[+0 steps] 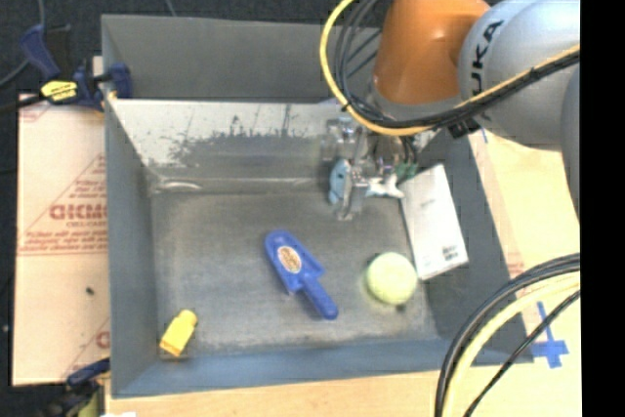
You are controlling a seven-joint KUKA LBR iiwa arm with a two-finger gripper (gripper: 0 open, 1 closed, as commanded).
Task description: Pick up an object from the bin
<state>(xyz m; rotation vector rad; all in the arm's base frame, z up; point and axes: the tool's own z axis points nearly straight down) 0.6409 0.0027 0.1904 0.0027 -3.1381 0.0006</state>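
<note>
If you're wondering where the gripper [348, 195] is: it hangs by the foot of the back wall of the bin [205, 54], right of centre.
Grip state: honestly can't tell from this angle whether it's open or closed, so don't count on either.
Nearest candidates: a blue handled tool [299, 274] with an orange label, and a yellow-green ball [391, 279]. Both lie toward the front of the bin from the gripper, the tool a bit to view-left and the ball a bit to view-right, about equally near.
Tool's long axis: diagonal, with the fat labelled end up-left and the thin end down-right, near the ball but not touching it.
What that means for you: my guess is you'd turn the wrist to close across that diagonal, not along it. The ball needs no lining up but may roll.
Others: the white tag [436, 222] leans on the right wall just beside the gripper; the yellow block [179, 333] sits in the front-left corner, well apart.
</note>
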